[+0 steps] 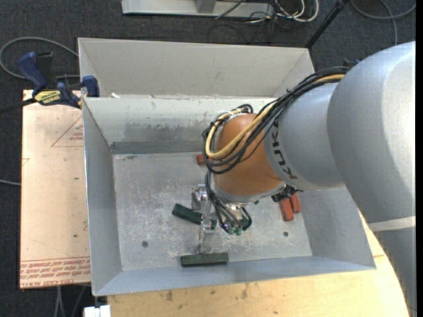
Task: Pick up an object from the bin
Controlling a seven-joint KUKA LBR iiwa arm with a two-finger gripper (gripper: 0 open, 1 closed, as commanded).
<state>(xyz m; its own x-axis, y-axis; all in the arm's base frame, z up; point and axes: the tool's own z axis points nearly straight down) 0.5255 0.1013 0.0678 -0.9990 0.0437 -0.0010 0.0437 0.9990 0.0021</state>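
Dark block (187, 213) sits at nine o'clock of the end effector (208, 224), state we cannot tell; an off-centre descent could shove it aside.

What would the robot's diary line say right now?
gripper: low over bin middle | nearest: dark block, dark bar | grasp: cannot tell | aside: orange piece

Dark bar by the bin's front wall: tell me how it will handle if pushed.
The dark bar looks straight and flat-sided, so probably stiff and likelier to slide than roll. Lying by the bin's front wall, it may jam there.
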